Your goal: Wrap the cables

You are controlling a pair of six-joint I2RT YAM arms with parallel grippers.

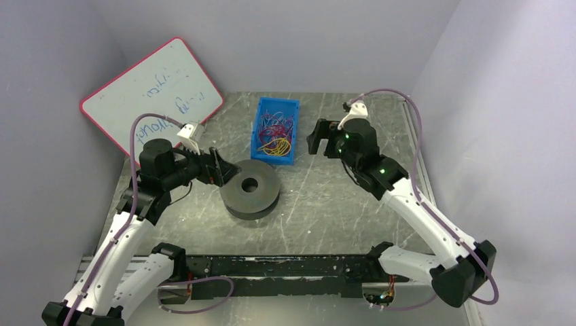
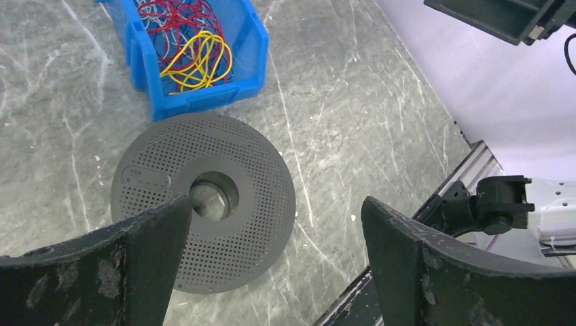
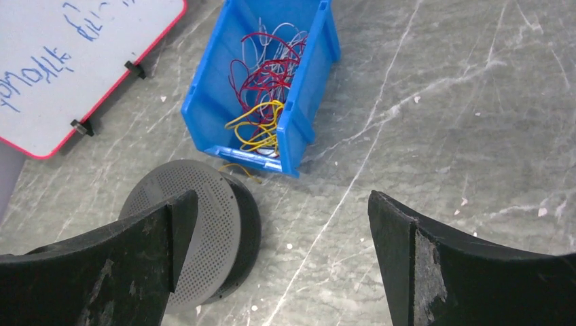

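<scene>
A: Both sets of jaws stand wide apart, with nothing in either. Our left arm (image 1: pixel 163 166) hovers beside and above the grey spool (image 1: pixel 251 193), which lies flat on the counter (image 1: pixel 326 204). Our right arm (image 1: pixel 370 163) waits just right of the blue bin (image 1: pixel 277 159).

B: The cables (image 1: pixel 275 136) are nearly all in that bin, a tangle of red, yellow and pale strands. The yellow loops are bunched at the end nearest the spool. Nothing is wound on the spool, so we judge we're at the very start: fetch one strand.

A: How do we do it well? We'd go for the yellow bunch. It looks to sit on top, so the right jaws can come down over one loop and shut fully. These wires are far thinner than a finger, and a weak pinch will let them slip.

B: We'd lift slowly too. The red ones cross through the yellow, so we could drag the whole nest out, or tip the bin.

A: Any writing? The whiteboard (image 1: pixel 153 88) at the back left carries blue handwriting, but we can't read it.

B: The spool's perforated face has a small raised oval label near the hub, with letters too small for us to make out. We see no brand on the bin.
</scene>
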